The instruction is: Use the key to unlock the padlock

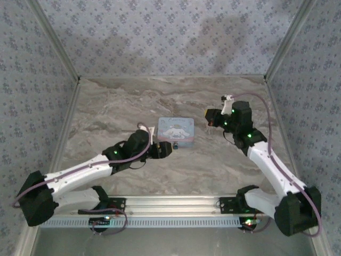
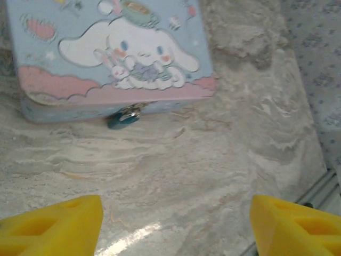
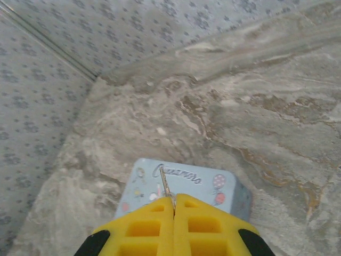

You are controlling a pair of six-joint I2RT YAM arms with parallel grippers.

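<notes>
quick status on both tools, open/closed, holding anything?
The left tool is open and holds nothing.
The right tool is closed on the key, whose blade sticks out past the fingertips.

The tin [image 2: 112,53] is pale blue with a white cartoon dog and pink band, the padlock [image 2: 123,118] at its 6 o'clock edge dark teal, the key [image 3: 164,186] silvery, the desk [image 2: 186,176] marbled grey-brown, the walls [image 1: 160,32] bluish floral-patterned.

right pincer [image 3: 174,199] pinching key [image 3: 165,184], tin [image 3: 226,198] beyond
</notes>
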